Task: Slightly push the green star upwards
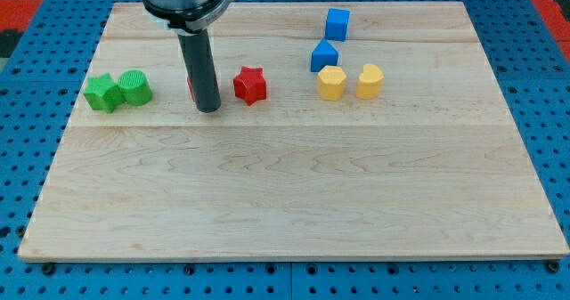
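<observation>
In the camera view, the green star (102, 93) sits at the board's 9 o'clock edge, touching a green cylinder (135, 87); my tip (208, 109), a bare rod grasping nothing, stands well apart at the star's 3 o'clock, beside a red star (250, 85). I judge it best to circle to the star's 6 o'clock; then nudge briefly toward 12, centred, sparing the cylinder.

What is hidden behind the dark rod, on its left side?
Behind the rod, a thin red sliver shows at its left edge, just above my tip. It is probably another red block, but the rod covers nearly all of it, so its shape cannot be told.
</observation>
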You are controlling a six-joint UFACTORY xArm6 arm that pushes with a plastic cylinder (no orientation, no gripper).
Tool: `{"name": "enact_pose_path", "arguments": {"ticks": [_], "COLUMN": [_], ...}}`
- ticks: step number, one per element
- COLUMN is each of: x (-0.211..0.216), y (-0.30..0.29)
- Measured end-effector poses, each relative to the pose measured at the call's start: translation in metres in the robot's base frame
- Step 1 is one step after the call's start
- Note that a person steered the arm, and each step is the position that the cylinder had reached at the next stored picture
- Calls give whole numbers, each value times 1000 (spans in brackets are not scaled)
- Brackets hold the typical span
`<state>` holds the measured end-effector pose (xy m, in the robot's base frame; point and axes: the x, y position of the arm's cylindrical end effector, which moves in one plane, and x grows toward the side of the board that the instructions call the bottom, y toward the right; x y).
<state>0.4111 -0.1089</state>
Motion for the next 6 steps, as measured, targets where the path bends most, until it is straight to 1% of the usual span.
{"name": "enact_pose_path", "arguments": {"ticks": [1,2,3,4,6], "x": [15,31,21,11,11], "y": [-12,-60,-108,-139,-142]}}
